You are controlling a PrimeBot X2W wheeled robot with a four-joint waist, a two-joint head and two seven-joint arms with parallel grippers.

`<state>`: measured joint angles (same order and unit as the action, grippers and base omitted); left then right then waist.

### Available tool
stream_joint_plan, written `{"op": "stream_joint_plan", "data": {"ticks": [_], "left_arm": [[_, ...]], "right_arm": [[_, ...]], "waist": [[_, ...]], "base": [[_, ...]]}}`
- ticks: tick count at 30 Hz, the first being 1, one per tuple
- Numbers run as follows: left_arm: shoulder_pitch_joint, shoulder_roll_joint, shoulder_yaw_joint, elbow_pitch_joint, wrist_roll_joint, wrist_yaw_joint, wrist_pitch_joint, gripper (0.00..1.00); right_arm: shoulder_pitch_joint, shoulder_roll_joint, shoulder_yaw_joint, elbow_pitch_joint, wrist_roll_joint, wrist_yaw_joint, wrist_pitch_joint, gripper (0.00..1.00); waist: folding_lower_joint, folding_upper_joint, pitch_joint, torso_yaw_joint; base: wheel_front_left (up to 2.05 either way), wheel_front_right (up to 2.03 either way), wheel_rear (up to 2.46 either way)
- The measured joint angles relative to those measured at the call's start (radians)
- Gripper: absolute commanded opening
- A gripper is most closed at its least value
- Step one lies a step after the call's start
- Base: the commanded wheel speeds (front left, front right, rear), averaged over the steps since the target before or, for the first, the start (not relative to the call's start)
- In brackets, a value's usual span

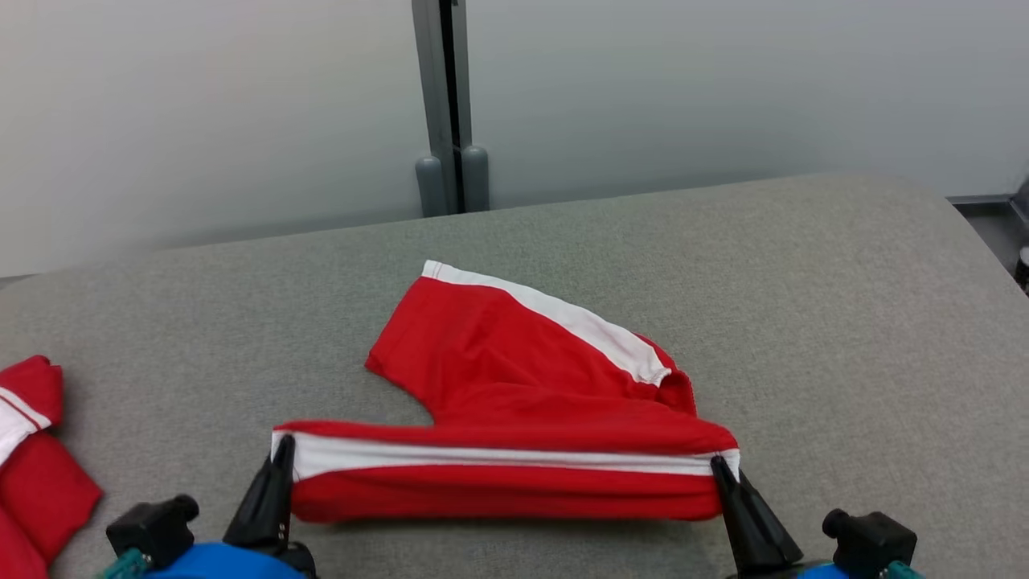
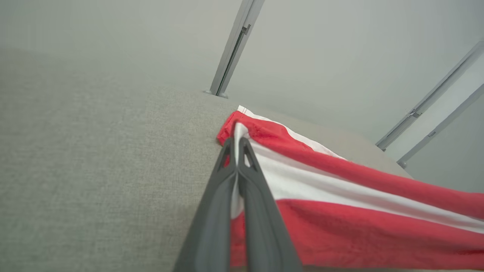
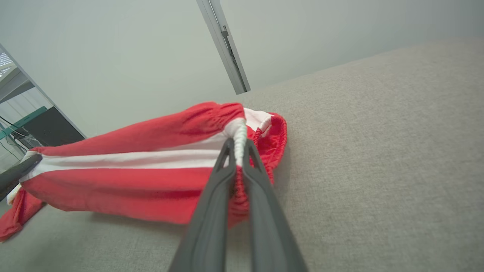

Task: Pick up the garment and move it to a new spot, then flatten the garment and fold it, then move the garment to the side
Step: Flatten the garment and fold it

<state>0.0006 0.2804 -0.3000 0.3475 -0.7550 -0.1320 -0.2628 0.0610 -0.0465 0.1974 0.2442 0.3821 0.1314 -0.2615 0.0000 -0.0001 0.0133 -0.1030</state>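
The garment (image 1: 514, 386) is a pair of red shorts with white side stripes, lying on the grey padded surface (image 1: 844, 322). Its near edge is lifted and stretched taut between my two grippers. My left gripper (image 1: 283, 450) is shut on the left end of that edge, on the white stripe (image 2: 295, 181). My right gripper (image 1: 718, 466) is shut on the right end, at the gathered waistband (image 3: 239, 139). The far leg of the garment (image 1: 482, 322) rests flat on the surface. The left wrist view has my left gripper (image 2: 237, 145) pinching cloth. My right gripper (image 3: 238, 147) pinches the waistband in the right wrist view.
Another red and white garment (image 1: 32, 450) lies at the left edge of the surface. A grey post (image 1: 446, 104) stands against the pale wall behind. The surface's right edge curves away at the far right (image 1: 981, 233).
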Motion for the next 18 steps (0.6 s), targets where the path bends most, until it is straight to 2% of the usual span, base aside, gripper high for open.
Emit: {"op": "stream_joint_plan", "data": {"ticks": [5, 12, 15, 18], "left_arm": [[-0.137, 0.084, -0.043, -0.024, -0.002, 0.0, 0.0, 0.0], [-0.349, 0.252, -0.156, -0.049, -0.064, 0.0, 0.0, 0.0], [-0.42, 0.286, -0.2, -0.046, -0.09, 0.0, 0.0, 0.0], [-0.476, 0.289, -0.208, -0.033, -0.102, 0.0, 0.0, 0.0]], "right_arm": [[-0.082, -0.001, 0.025, -0.015, 0.058, 0.0, 0.0, 0.0], [-0.205, 0.0, 0.059, -0.031, 0.142, 0.0, 0.0, 0.0], [-0.23, 0.0, 0.058, -0.039, 0.167, 0.0, 0.0, 0.0], [-0.245, 0.0, 0.063, -0.054, 0.186, 0.0, 0.0, 0.0]], "waist": [[0.0002, 0.0, 0.073, -0.04], [0.0003, 0.0004, 0.217, -0.09], [0.0005, 0.0005, 0.27, -0.102], [0.0003, 0.0004, 0.318, -0.111]], "base": [[0.0, 0.0, 0.0], [0.0, 0.0, 0.0], [0.0, 0.0, 0.0], [0.0, 0.0, 0.0]]}}
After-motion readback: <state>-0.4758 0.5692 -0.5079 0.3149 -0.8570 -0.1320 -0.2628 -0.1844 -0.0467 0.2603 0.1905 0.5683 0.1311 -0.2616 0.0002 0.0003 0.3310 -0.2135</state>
